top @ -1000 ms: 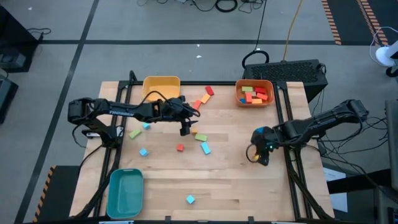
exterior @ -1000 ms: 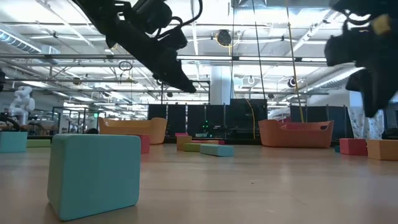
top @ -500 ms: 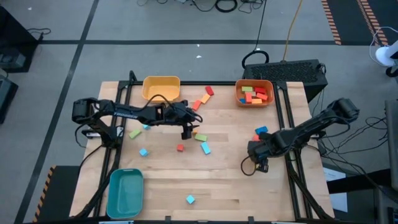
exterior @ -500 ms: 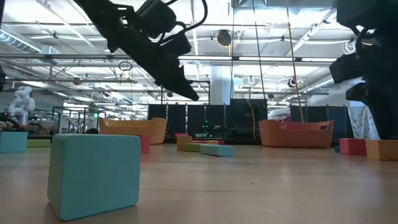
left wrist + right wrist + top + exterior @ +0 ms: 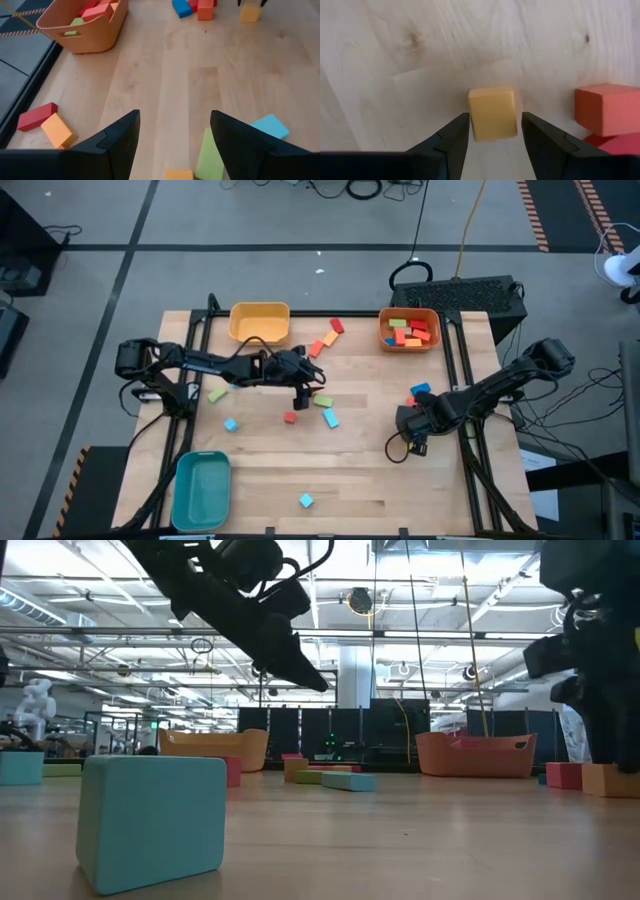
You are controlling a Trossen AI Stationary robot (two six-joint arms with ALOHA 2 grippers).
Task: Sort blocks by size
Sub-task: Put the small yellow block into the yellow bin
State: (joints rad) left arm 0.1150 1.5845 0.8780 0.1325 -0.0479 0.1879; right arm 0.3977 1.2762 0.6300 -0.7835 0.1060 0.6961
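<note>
One camera looked straight down on the whole bench [image 5: 360, 470]. One sat low on it, looking across into the room. Each wrist camera looked close at the wood. Three views shared the orange bin [image 5: 409, 330].

No readable text, label, brand, number or sign can be made out in any view. No marking is seen on the blocks, the bins or the table, and nothing in the room behind the table can be read.
</note>
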